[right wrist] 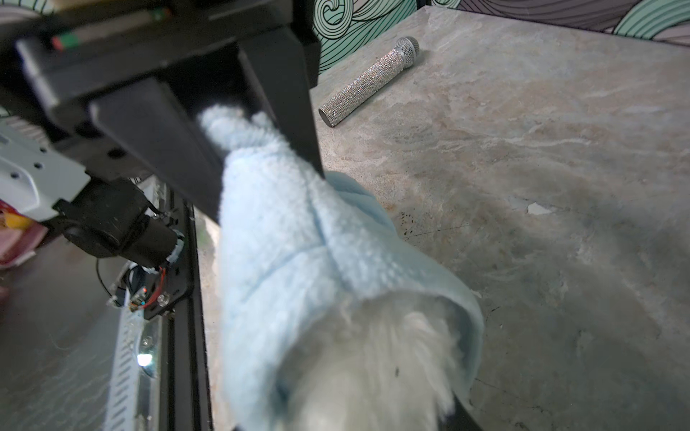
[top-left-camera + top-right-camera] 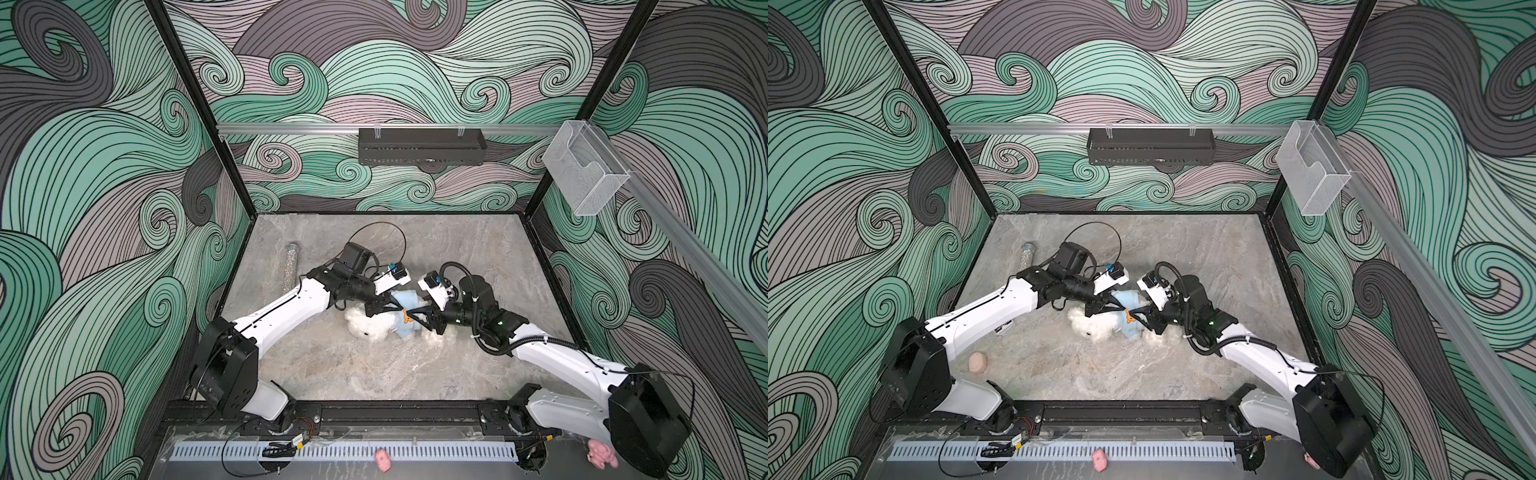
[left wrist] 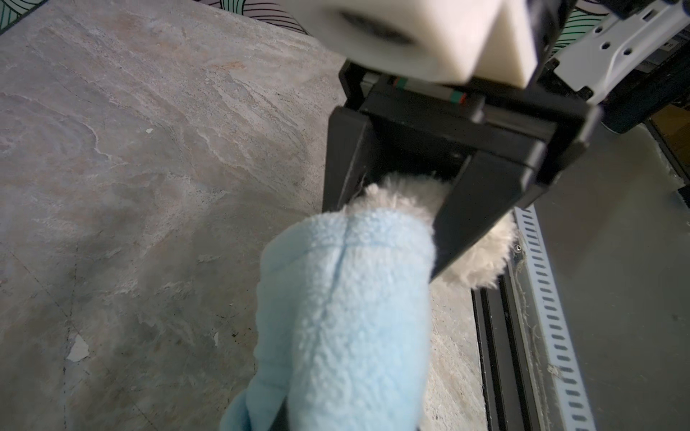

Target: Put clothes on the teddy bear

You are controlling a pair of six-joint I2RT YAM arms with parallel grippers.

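Observation:
The teddy bear (image 2: 365, 325) lies on its side mid-table in both top views, with a light blue fleece garment (image 2: 402, 322) bearing an orange emblem around its body. My left gripper (image 2: 397, 308) reaches in from the left. In the right wrist view it (image 1: 261, 175) is shut on a bunched fold of the blue garment (image 1: 283, 239). My right gripper (image 2: 415, 314) comes from the right. The left wrist view shows it (image 3: 395, 209) closing on a white furry limb of the bear (image 3: 407, 194) that pokes out of a blue sleeve (image 3: 347, 298). My own jaws are hidden by cloth in each wrist view.
A glittery silver microphone (image 2: 292, 266) lies at the table's back left. A peach-coloured lump (image 2: 978, 362) sits by the left arm's base. Pink plush toys (image 2: 383, 459) (image 2: 600, 455) lie beyond the front rail. A black basket (image 2: 422, 145) and a clear box (image 2: 584, 166) hang on the walls.

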